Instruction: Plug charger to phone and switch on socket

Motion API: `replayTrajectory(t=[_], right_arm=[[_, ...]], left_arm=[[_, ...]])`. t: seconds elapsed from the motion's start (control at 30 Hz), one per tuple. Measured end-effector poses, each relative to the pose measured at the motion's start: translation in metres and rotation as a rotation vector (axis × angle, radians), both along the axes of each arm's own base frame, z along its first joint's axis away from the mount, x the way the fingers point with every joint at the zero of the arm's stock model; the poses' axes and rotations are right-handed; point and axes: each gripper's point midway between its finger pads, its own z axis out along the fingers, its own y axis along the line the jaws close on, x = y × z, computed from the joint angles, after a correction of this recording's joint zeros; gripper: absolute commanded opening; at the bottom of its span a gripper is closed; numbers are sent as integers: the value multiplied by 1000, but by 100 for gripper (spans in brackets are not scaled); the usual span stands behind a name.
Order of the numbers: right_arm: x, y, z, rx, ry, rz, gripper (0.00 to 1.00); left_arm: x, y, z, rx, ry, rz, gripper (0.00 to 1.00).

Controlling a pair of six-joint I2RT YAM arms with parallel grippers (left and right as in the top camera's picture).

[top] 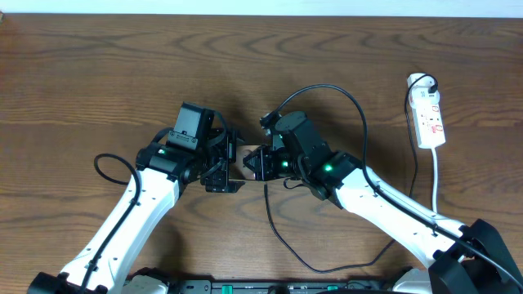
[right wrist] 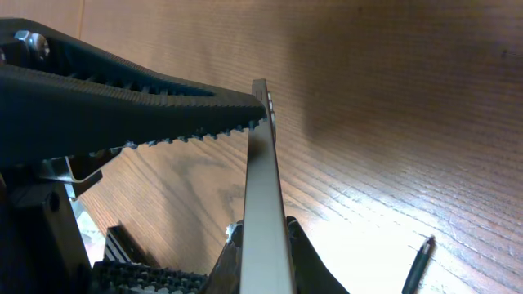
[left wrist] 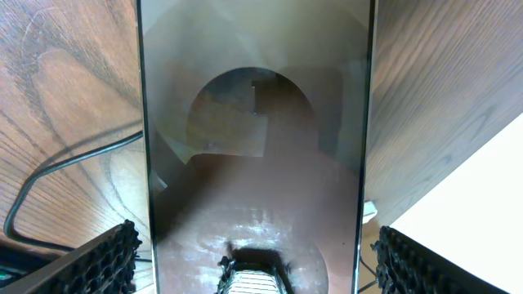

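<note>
The phone (top: 243, 166) is held off the table between my two arms at the middle. In the left wrist view its brownish glossy face (left wrist: 257, 163) fills the space between my left gripper's (left wrist: 257, 263) jaws. That left gripper (top: 230, 163) is open, with a small gap at each side edge. My right gripper (right wrist: 263, 245) is shut on the phone (right wrist: 263, 163), seen edge-on between its fingers. The charger's black cable (top: 282, 237) loops over the table, and its tip (right wrist: 417, 265) lies free on the wood. The white socket (top: 428, 118) lies at the far right.
The socket's white cord (top: 437, 175) runs toward the front edge. A loop of black cable (left wrist: 65, 159) sticks out from my left arm, left of the phone. One finger (right wrist: 147, 114) of the left gripper reaches across the right wrist view.
</note>
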Motion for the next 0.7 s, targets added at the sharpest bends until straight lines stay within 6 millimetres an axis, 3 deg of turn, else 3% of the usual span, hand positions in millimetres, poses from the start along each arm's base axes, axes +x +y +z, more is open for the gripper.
replayTrajectory(t=[0.3, 0.5, 0.7], right_arm=[[1, -3, -2, -8, 7, -5, 1], [14, -28, -11, -47, 49, -74, 1], [32, -47, -12, -50, 50, -141, 1]], left_arm=[[-1, -2, 1, 7, -29, -54, 90], [2, 3, 4, 7, -81, -127, 90], [13, 24, 11, 27, -177, -170, 90]])
